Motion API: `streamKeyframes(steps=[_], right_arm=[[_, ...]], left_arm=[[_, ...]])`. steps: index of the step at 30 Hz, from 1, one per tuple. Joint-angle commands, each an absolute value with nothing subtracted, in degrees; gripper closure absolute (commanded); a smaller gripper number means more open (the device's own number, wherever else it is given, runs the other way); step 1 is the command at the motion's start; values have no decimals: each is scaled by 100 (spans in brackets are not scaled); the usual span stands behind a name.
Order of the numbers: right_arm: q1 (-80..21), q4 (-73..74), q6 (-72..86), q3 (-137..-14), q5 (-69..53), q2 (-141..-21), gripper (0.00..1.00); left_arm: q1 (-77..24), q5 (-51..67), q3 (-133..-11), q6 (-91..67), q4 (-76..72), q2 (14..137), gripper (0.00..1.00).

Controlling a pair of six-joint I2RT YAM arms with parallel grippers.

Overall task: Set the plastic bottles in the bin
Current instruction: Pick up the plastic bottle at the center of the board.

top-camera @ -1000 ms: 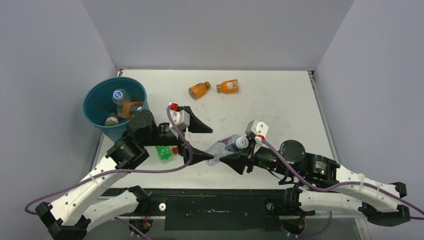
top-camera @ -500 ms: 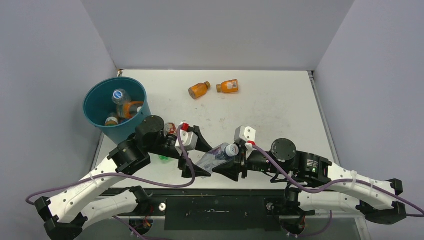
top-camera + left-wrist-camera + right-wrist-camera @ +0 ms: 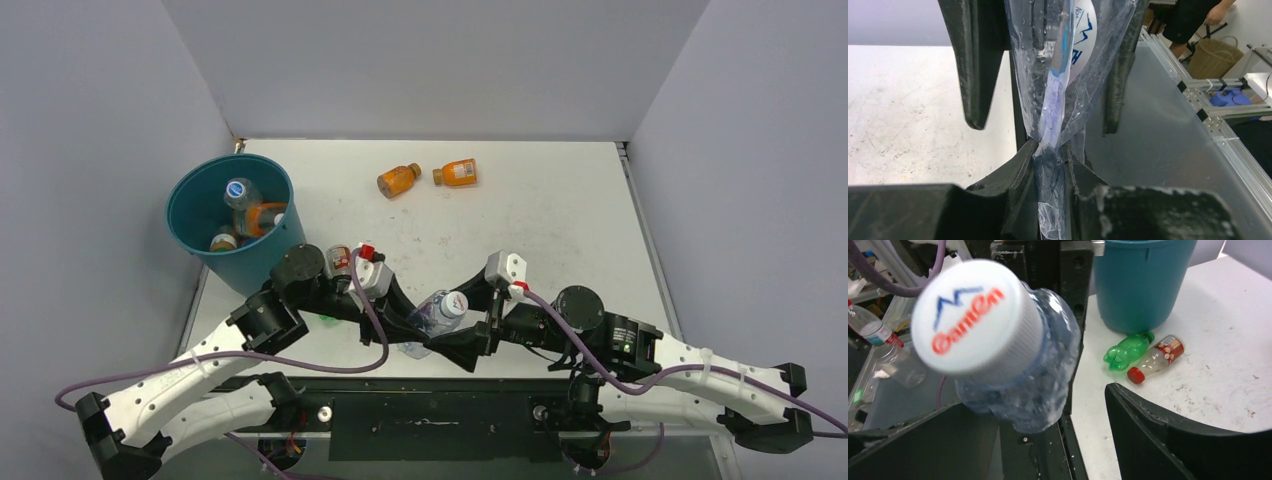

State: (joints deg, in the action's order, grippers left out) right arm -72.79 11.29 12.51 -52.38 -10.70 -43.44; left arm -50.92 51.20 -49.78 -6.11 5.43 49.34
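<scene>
A crushed clear plastic bottle (image 3: 432, 315) with a white cap (image 3: 975, 315) hangs over the table's near edge. My left gripper (image 3: 408, 328) is shut on its flattened lower end (image 3: 1050, 150). My right gripper (image 3: 472, 322) stands open around the cap end, its fingers (image 3: 973, 65) apart on either side of the bottle. The teal bin (image 3: 230, 215) at the far left holds several bottles. Two orange bottles (image 3: 398, 180) (image 3: 457, 173) lie at the table's far middle. A green bottle (image 3: 1125, 350) and a red-capped clear one (image 3: 1155, 357) lie beside the bin's base.
Grey walls enclose the table (image 3: 560, 220) on three sides. The left arm (image 3: 280, 310) lies over the green bottle in the top view. Purple cables (image 3: 375, 320) loop off both wrists near the front edge.
My left gripper has closed on the crushed bottle's lower end. My right gripper, which held the bottle, has opened. Both grippers and the bottle have shifted toward the near edge.
</scene>
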Motion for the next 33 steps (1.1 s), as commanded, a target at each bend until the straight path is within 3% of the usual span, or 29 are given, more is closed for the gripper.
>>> streamKeyframes(steps=[1,6,10,14,19,23,28,33], right_arm=[[-7265,-477,1757,-4636,-358,-3997,22],[-7271,-2345,2099,-3477,221,-3707,20],[-7271,-3325,2150,-3161,524,-3919,24],[-7282,-4169,2156,-3030,517,-4241,22],[-7338,-4232,1938,-2957,510,-4033,13],[-7339,-4019,1803,-3012,668,-3713,13],[-7338,-3918,1739,-3206,703,-3969,17],[-7339,-3984,1795,-3379,594,-4433,30]], left_arm=[[-5124,4789,-4502,-1754,-1661,4607,100],[-5183,4015,-3963,-2776,-3327,4545,100],[-5376,3797,-4010,-2757,-3204,4643,100],[-5568,3571,-4028,-2502,-2850,4702,100],[-5581,3282,-3952,-2360,-2620,4550,100],[-5587,3229,-3841,-2347,-2667,4495,100],[-5605,3316,-3795,-2487,-2822,4662,100],[-5716,3322,-3842,-2518,-2842,4756,100]])
